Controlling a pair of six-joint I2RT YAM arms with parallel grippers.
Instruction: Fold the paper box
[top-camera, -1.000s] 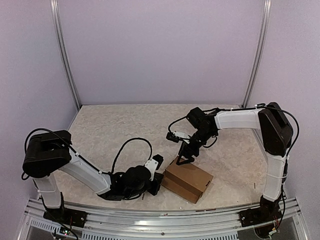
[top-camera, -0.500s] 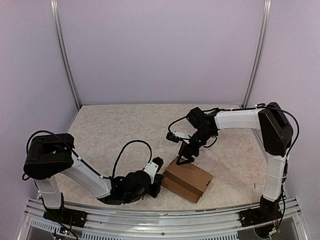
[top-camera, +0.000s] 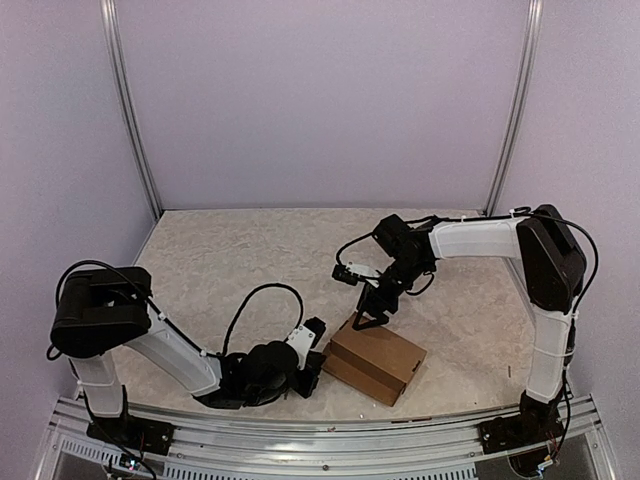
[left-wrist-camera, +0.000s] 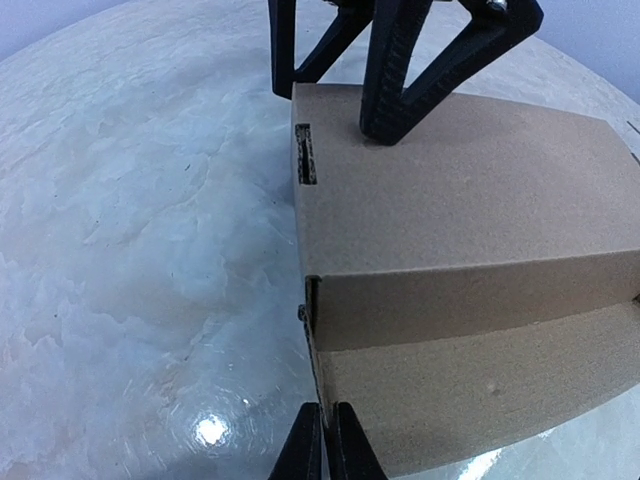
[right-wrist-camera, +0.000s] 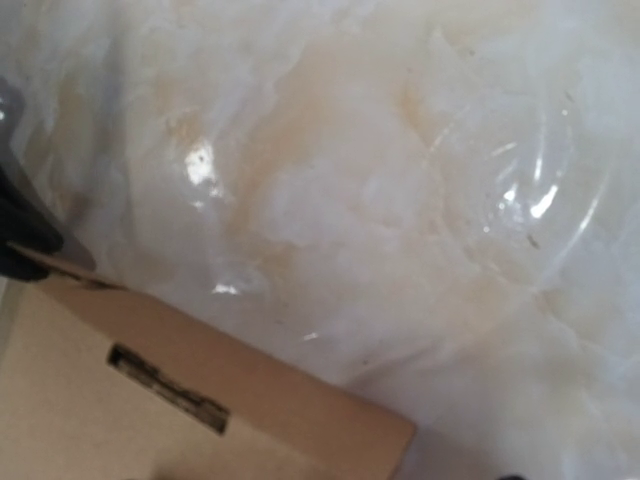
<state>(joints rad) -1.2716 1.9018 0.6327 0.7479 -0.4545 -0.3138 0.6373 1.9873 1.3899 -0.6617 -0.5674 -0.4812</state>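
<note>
Box (top-camera: 375, 360) with lid (left-wrist-camera: 470, 180) down: right gripper (top-camera: 362, 320), fingers spread and empty, pins lid; left gripper (left-wrist-camera: 322, 445), fingertips together, empty, should press the front corner gently

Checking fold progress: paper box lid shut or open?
Shut. The paper box still has its front flap sticking out; left wrist view shows the lid lying flat, right pincer resting on top.

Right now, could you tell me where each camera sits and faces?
Top external: above, behind the bases, looking down at the table; both arms show.
Left wrist: low, facing the paper box's side; its shut left hand shows.
Right wrist: above the box, facing down; one dark finger shows.
Both wrist views share the lid's slot.
</note>
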